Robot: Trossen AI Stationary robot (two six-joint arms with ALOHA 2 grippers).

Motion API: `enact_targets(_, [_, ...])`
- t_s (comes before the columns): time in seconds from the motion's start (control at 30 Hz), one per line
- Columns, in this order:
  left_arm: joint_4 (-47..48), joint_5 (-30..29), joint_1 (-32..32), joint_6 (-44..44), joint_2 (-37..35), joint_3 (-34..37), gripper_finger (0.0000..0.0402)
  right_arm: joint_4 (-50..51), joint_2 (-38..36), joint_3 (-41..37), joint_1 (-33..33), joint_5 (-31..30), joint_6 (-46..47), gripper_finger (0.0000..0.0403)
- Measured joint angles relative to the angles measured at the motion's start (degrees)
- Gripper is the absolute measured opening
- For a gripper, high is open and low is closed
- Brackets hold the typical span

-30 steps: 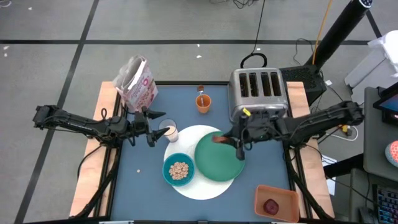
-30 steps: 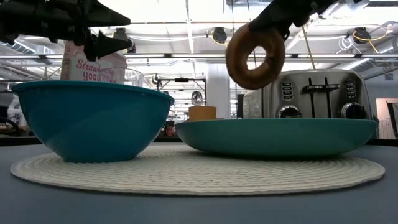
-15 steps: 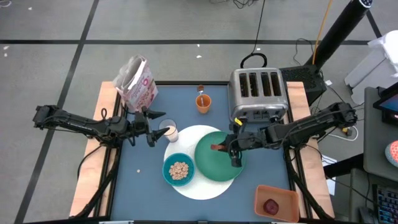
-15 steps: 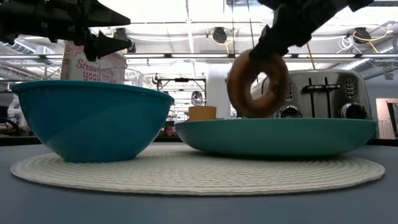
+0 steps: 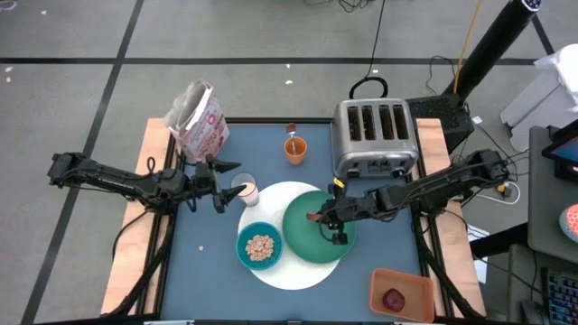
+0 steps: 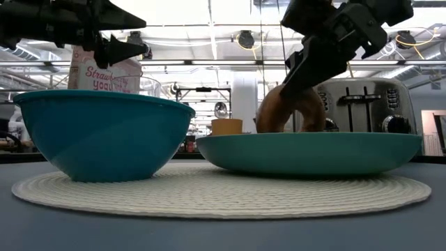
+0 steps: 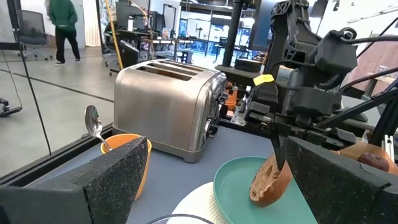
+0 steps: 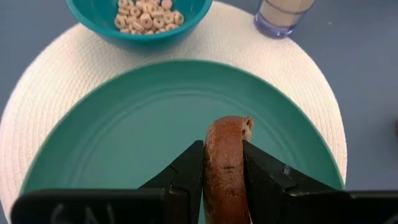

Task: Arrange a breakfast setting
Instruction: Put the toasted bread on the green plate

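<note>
Our right claw (image 8: 222, 167) pinches the ring bread (image 8: 225, 155) on edge over the green plate (image 8: 124, 118); we should lower it, then release. Left claw (image 5: 219, 185) spread beside the plate.

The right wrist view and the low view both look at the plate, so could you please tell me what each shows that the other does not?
Only the right wrist view shows the cereal in the bowl and the milk glass. Only the low view shows the toaster, the orange cup, the yogurt bag and the left gripper open above the bowl. Both show the green plate, the white mat and the bread ring lowered into the plate.
</note>
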State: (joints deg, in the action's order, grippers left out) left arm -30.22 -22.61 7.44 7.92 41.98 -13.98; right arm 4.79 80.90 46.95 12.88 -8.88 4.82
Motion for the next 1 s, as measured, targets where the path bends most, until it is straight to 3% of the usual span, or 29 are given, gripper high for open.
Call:
enact_targets(0.6, [0.0, 0.0, 0.0, 0.0, 0.0, 0.0, 0.0386, 0.1, -0.1, 0.0, 0.0, 0.2, 0.7, 0.0089])
enact_targets(0.83, [0.0, 0.0, 0.0, 0.0, 0.0, 0.0, 0.0386, 0.2, -0.1, 0.0, 0.0, 6.0, 1.7, 0.0089])
enact_targets(1.0, [0.0, 0.0, 0.0, 0.0, 0.0, 0.0, 0.0386, 0.2, -0.1, 0.0, 0.0, 6.2, 3.6, 0.0089])
